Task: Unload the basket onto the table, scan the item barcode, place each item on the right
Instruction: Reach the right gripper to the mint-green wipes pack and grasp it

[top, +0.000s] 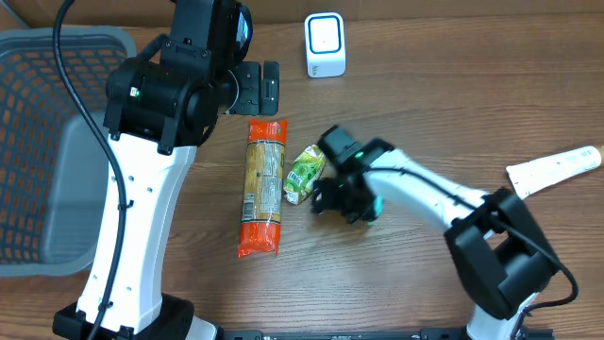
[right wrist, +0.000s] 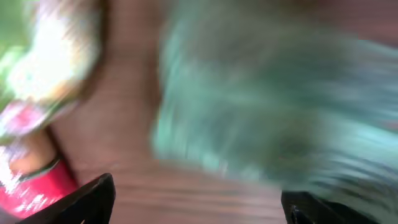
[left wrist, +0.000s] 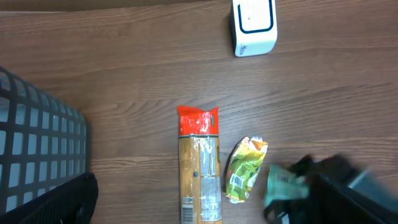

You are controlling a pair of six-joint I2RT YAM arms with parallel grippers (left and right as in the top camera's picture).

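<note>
A long orange-and-red packet (top: 263,188) lies mid-table, its barcode end showing in the left wrist view (left wrist: 199,174). Beside it on the right is a small green snack packet (top: 304,173) (left wrist: 244,169). A white scanner (top: 326,44) (left wrist: 253,26) stands at the back. My right gripper (top: 344,200) (right wrist: 199,205) is low over the table just right of the green packet, open, with only bare wood between its fingertips (right wrist: 87,199). A teal item (top: 375,210) (right wrist: 267,106) lies blurred just beyond them, not gripped. My left gripper (top: 262,87) hangs open and empty above the orange packet's far end.
A grey mesh basket (top: 57,142) (left wrist: 37,149) fills the left side. A white tube-like pack (top: 555,168) lies at the right edge. The right arm (left wrist: 348,193) stretches in from the front right.
</note>
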